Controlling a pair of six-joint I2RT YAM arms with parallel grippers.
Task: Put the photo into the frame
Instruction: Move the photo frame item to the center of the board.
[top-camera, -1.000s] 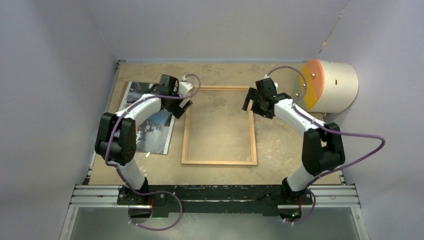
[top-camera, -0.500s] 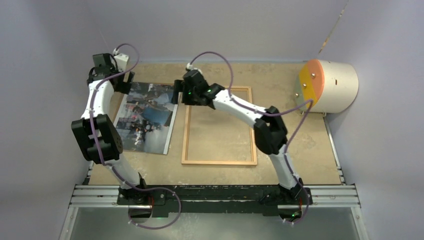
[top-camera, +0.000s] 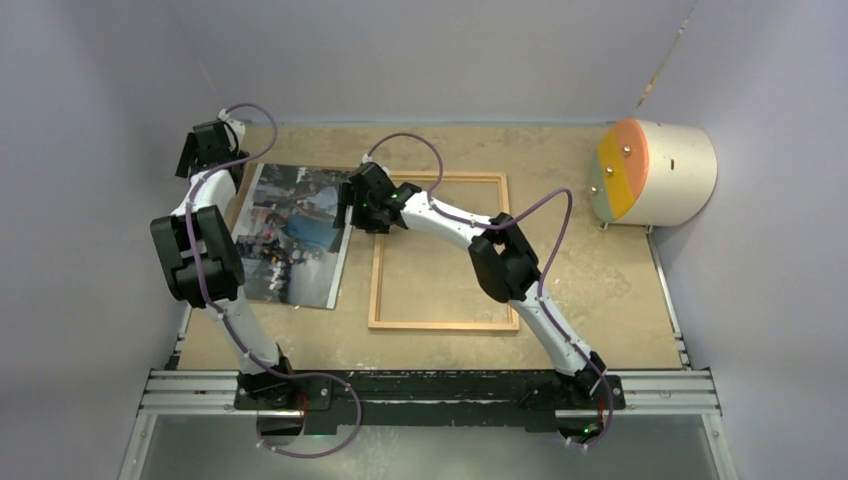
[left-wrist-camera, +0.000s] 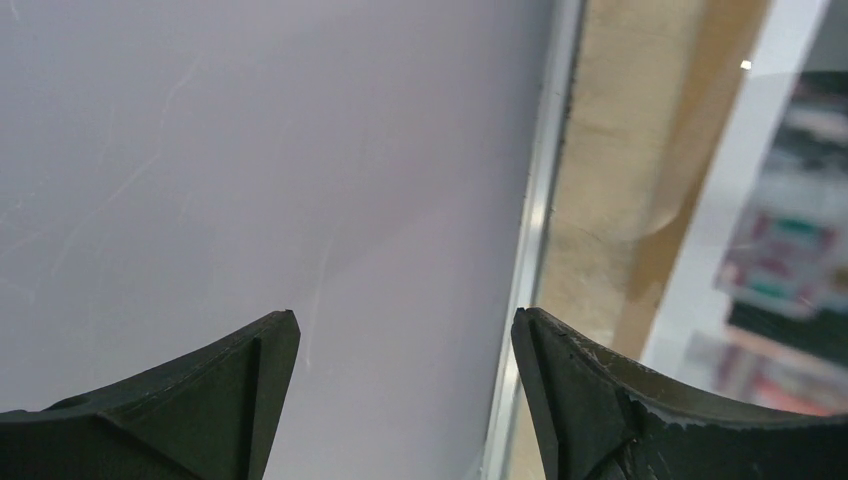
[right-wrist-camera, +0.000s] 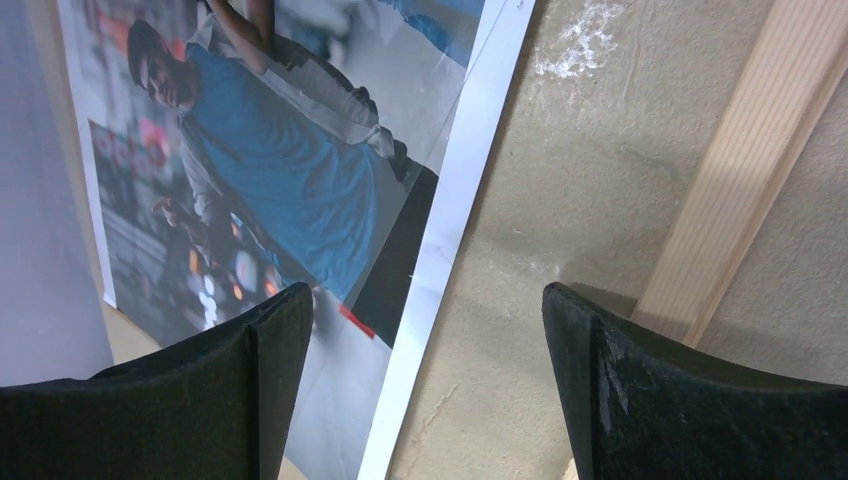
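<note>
The photo (top-camera: 290, 235) lies flat at the table's left, its long right edge close to the frame (top-camera: 443, 325), a light-orange rectangle lying flat in the middle. My right gripper (top-camera: 347, 208) reaches across the frame's top left corner. In the right wrist view it (right-wrist-camera: 427, 300) is open and empty, straddling the white right border of the photo (right-wrist-camera: 280, 150), with a frame strip (right-wrist-camera: 760, 170) to its right. My left gripper (top-camera: 200, 160) is at the far left corner. In the left wrist view it (left-wrist-camera: 405, 330) is open and empty, facing the wall, with the photo (left-wrist-camera: 790, 260) blurred at right.
A brown backing board (top-camera: 243, 190) shows under the photo's left edge. The pale side wall (left-wrist-camera: 250, 150) and the table's metal edge rail (left-wrist-camera: 540, 200) are right by the left gripper. A cream cylinder with an orange face (top-camera: 655, 170) stands at the back right.
My left arm swung from the photo's right side to the far left corner. My right arm crossed from the frame's right side to the photo's right edge. The frame shifted slightly right.
</note>
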